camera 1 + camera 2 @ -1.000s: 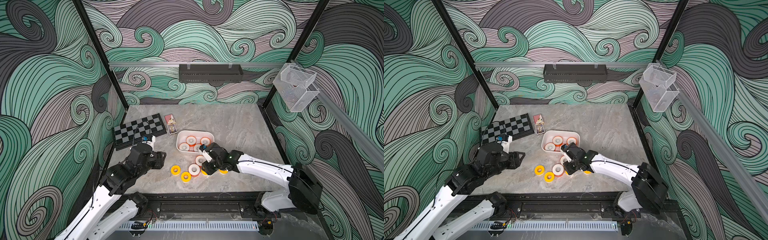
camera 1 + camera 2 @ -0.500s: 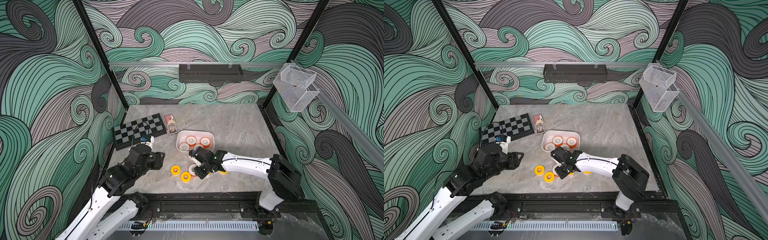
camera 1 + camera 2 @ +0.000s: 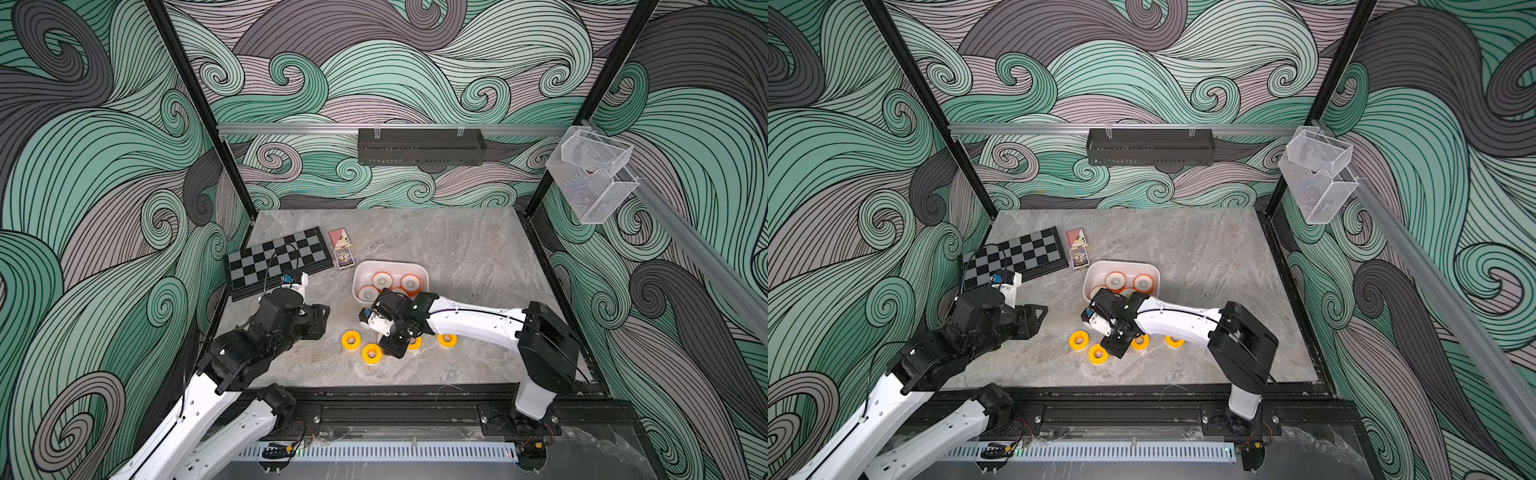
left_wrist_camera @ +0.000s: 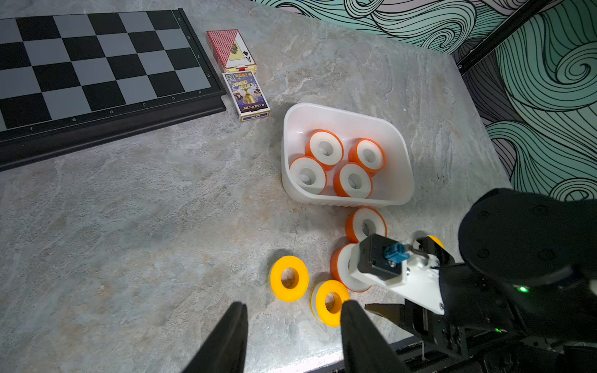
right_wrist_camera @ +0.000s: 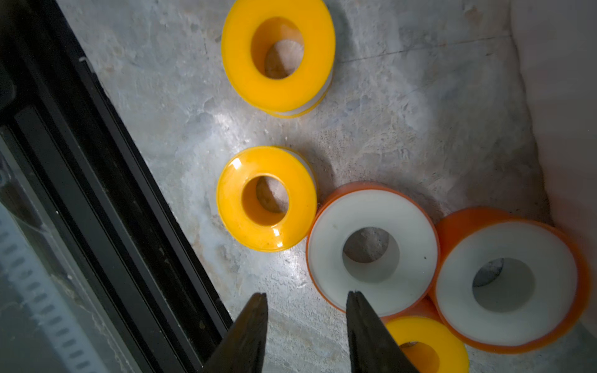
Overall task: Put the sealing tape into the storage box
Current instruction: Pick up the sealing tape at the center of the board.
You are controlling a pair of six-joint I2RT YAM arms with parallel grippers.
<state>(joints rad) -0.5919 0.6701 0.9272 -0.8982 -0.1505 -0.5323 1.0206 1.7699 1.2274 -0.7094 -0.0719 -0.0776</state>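
Observation:
The storage box (image 3: pixel 390 263) is a white tub (image 4: pixel 342 114) holding several rolls of sealing tape with white faces and orange sides (image 4: pixel 324 148). Two more such rolls (image 5: pixel 371 248) (image 5: pixel 507 281) lie on the table just in front of it, touching each other. Several yellow rolls (image 3: pixel 351 340) (image 5: pixel 266 198) lie nearer the front edge. My right gripper (image 5: pixel 307 295) (image 3: pixel 392 347) points down among the rolls, open and empty, with one fingertip (image 5: pixel 353 295) over the rim of a white-faced roll. My left gripper (image 4: pixel 294 305) (image 3: pixel 322 320) hovers open and empty left of the yellow rolls.
A chessboard (image 3: pixel 280 262) and two card boxes (image 3: pixel 343 249) lie at the back left. A black perforated tray (image 3: pixel 419 145) hangs on the back wall and clear mesh baskets (image 3: pixel 590 174) on the right rail. The black front rail (image 5: pixel 106 181) runs close beside the right gripper.
The right gripper has shifted from beside the box toward the front edge, and its elbow has swung left. The left arm has not moved.

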